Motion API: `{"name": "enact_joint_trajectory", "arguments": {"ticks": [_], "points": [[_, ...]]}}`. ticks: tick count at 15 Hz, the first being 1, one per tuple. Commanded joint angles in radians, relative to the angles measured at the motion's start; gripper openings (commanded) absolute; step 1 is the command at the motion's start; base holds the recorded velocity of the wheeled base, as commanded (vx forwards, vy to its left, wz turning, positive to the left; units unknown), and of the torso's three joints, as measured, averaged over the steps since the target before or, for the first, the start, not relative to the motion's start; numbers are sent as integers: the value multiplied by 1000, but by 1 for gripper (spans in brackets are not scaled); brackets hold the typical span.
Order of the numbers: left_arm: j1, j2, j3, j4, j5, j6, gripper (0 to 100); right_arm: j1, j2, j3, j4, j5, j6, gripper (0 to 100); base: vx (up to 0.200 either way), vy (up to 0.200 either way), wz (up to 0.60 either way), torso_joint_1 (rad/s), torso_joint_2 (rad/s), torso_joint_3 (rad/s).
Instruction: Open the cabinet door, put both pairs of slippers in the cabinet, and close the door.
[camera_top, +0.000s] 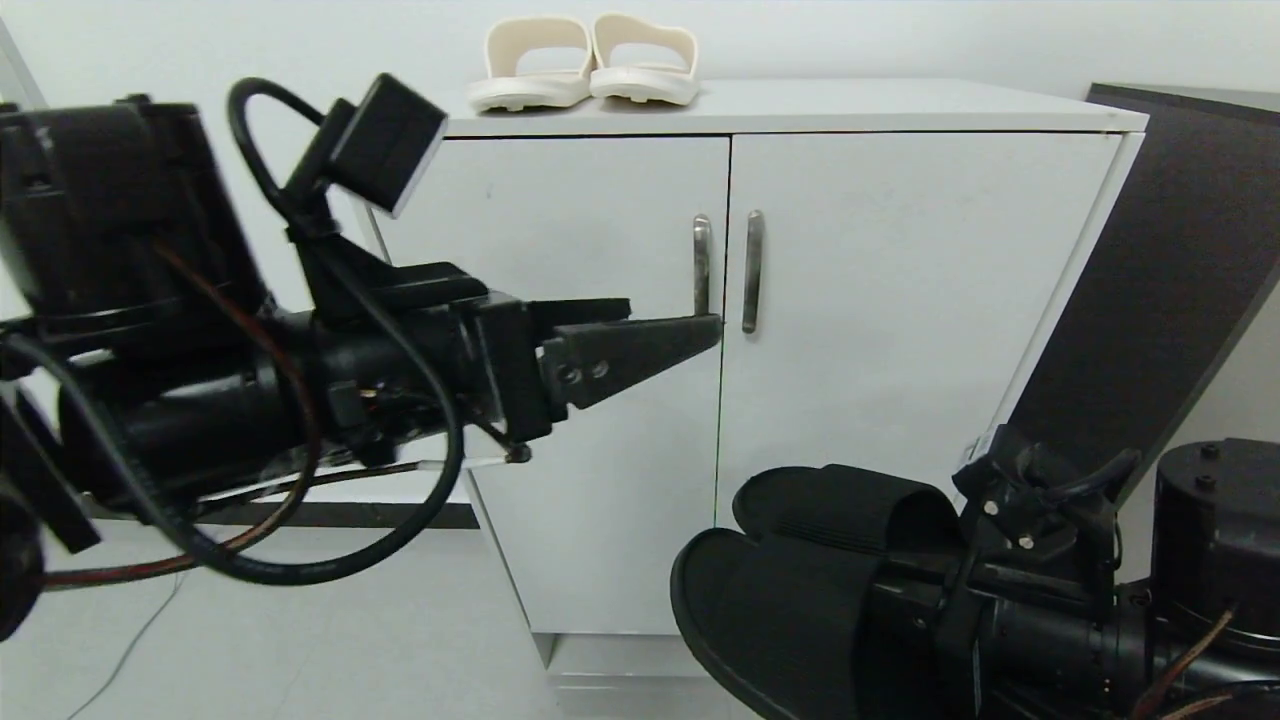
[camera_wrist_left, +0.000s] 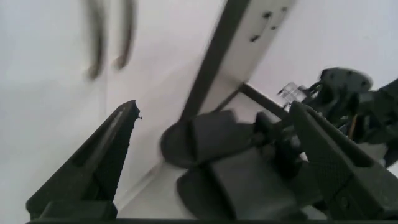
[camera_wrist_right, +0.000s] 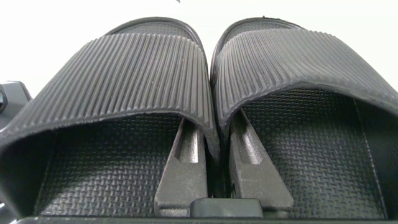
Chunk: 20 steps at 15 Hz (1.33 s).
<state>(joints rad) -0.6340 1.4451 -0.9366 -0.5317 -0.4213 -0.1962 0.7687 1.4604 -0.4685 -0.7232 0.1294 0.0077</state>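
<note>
White wall behind, pale floor below. White cabinet (camera_top: 900, 350) in front of me, both doors shut, L handle (camera_top: 702, 262) and R handle (camera_top: 752, 270) side by side at the centre seam. Cream slippers (camera_top: 590, 65) sit as a pair on the cabinet top, toward its L end. Dark panel (camera_top: 1180, 260) leans just R of the cabinet.

L gripper (camera_wrist_left: 214, 109): fingers spread apart, holding nothing. In head view one fingertip lines up w/ the lower end of the L handle; contact can't be confirmed.

R gripper (camera_wrist_right: 213, 134): low, in front of the R door, fingers pushed in under the straps of the black slippers (camera_top: 800, 560), pinching the two inner sidewalls together. Pair is held side by side, off the floor, toes toward the cabinet.
</note>
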Motion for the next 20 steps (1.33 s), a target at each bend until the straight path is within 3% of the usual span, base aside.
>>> {"name": "enact_joint_trajectory", "arguments": {"ticks": [1, 4, 5, 6, 8, 16, 20], "points": [[-46, 126, -100, 16, -2, -2, 100, 0, 1, 2, -1, 1, 0, 0, 0, 0, 0, 0, 0, 0], [-52, 239, -214, 19, -45, -17, 100, -2, 6, 4, -1, 1, 2, 0, 0, 0, 0, 0, 0, 0], [-50, 264, -261, 19, -82, -68, 100, -2, 9, 4, -1, 3, 2, 0, 0, 0, 0, 0, 0, 0], [-47, 279, -295, 19, -90, -89, 100, -2, 11, 2, -1, 3, 2, 0, 0, 0, 0, 0, 0, 0], [-47, 301, -321, 21, -86, -91, 100, -2, 17, 4, -1, 4, 2, 0, 0, 0, 0, 0, 0, 0], [-1, 360, -380, 22, 61, -88, 100, -2, 29, 7, -1, 4, 2, 0, 0, 0, 0, 0, 0, 0], [-1, 414, -435, 24, 85, -89, 100, -2, 26, 8, -1, 3, 2, 0, 0, 0, 0, 0, 0, 0]]}}
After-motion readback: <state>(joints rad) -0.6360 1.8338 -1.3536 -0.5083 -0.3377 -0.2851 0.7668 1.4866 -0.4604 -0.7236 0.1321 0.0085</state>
